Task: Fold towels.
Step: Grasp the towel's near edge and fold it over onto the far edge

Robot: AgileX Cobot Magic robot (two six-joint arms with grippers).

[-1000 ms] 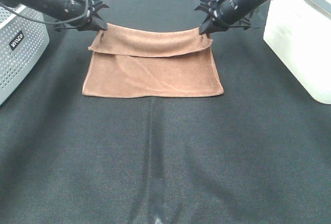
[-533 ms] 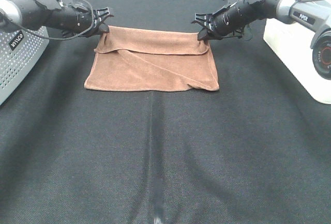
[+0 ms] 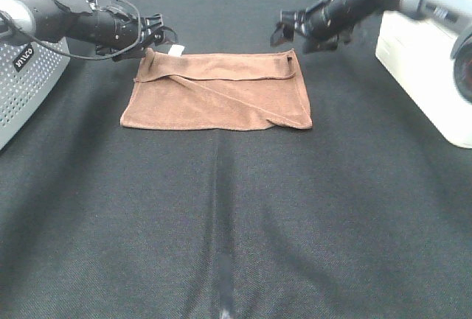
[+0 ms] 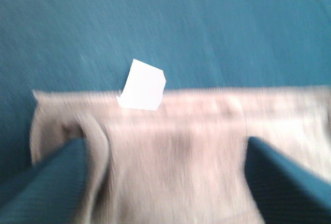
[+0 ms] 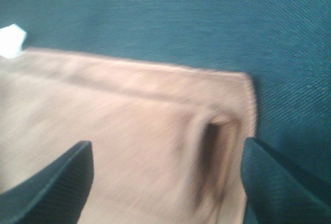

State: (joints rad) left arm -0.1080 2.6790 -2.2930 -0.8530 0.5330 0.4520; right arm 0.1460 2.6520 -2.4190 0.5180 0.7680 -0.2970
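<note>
Seeing towel (image 3: 217, 98) lying folded over on the black table (image 3: 221, 223), far half, long axis running side to side, loose flap along the far edge. Finding left gripper (image 3: 158, 37) hovering right at the far left corner by the white tag (image 3: 175, 50), jaws apart, gripping nothing. Finding right gripper (image 3: 284, 30) hanging just behind the far right corner, jaws apart, empty. Judging both arms equally near, reaching in low from the sides, tips pointing inward; probably needing a fresh grab at the short ends.
</note>
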